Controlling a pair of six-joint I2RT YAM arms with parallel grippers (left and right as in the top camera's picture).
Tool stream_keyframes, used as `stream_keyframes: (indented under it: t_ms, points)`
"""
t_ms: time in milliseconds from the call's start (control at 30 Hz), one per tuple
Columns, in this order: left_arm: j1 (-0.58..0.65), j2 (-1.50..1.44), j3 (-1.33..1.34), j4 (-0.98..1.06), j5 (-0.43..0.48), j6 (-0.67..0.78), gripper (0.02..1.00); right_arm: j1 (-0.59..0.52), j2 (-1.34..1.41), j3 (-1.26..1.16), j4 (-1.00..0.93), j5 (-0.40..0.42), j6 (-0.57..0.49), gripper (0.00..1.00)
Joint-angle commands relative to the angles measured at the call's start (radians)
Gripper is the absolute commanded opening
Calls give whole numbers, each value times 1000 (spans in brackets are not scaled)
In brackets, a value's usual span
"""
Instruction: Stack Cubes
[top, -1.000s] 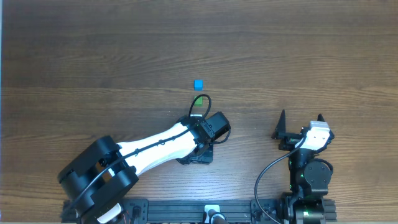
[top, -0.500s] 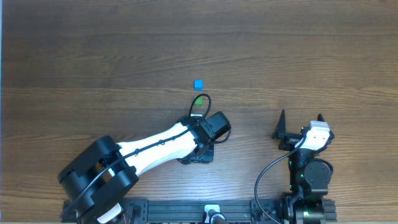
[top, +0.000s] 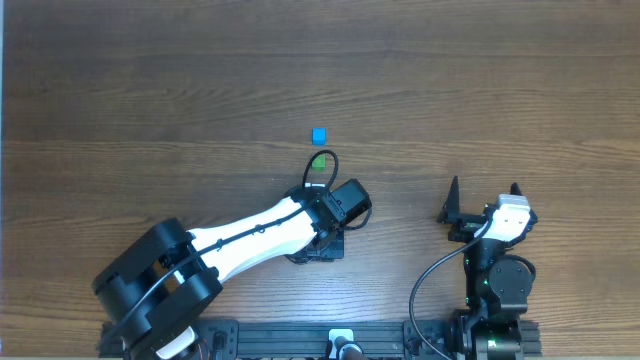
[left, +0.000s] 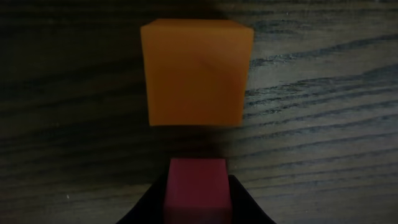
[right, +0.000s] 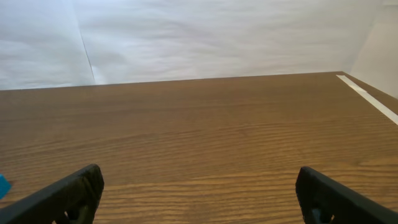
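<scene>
Over grained wood, left tool pinches a red cube near an orange cube; right tool gapes.

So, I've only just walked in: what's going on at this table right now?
The left gripper is down low near the middle of the table, closed on a red cube. An orange cube lies on the wood just beyond it. None of the cubes in view is stacked yet. A green cube and a blue cube sit apart from each other farther out. The right gripper rests open on its own side, holding nothing.
</scene>
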Motion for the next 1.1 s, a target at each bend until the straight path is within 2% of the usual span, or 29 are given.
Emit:
stream_keyframes:
  t_ms: [33,367,567,867,1100]
  points:
    - [-3,11,-11,-2,-16,-39,42,5,-7,-5,-4,-8,-5,993]
    - [33,-70,131,-193,-69,-39,40,5,-7,-5,-4,-8,-5,993]
    - [91,-128,269,-236,-90,64,38,5,-7,-5,-4,-8,-4,991]
    - [205,-35,492,-337,-86,175,40,5,-7,-5,-4,-8,-5,993]
    - [218,64,504,-339,-86,182,38,5,-7,-5,-4,-8,-5,993]
